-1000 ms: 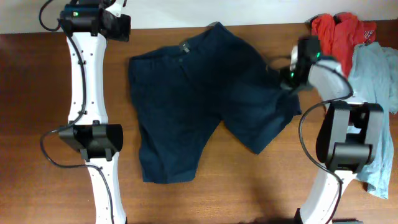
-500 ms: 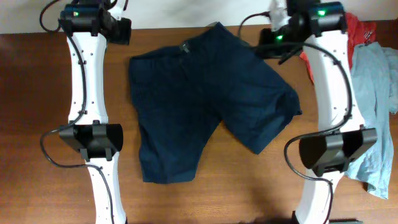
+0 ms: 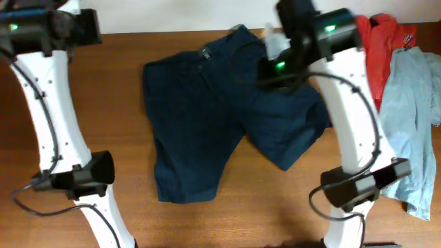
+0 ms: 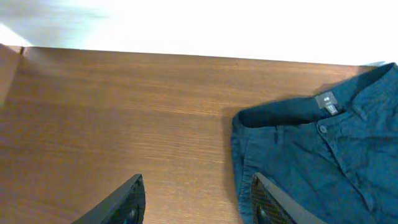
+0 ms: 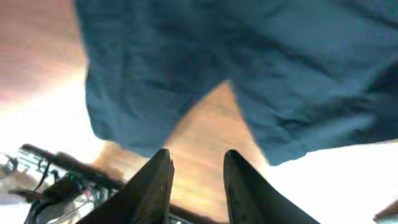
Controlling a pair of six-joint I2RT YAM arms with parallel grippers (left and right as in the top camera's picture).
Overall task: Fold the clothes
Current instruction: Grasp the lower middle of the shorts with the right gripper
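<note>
Brown wooden table (image 4: 124, 112) — its bare grain runs beneath and ahead of the left claw (image 4: 196, 202); a white surface (image 4: 186, 25) lies beyond the far edge. Left of the right claw (image 5: 198, 183) — blurred dark clutter (image 5: 56, 186).

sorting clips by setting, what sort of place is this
Probably a robot lab bench: white left arm and right arm at a wooden table, with navy shorts, a red garment and a pale blue shirt.

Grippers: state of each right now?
Left gripper: open, holding nothing.
Right gripper: open, holding nothing, above the navy shorts.
</note>
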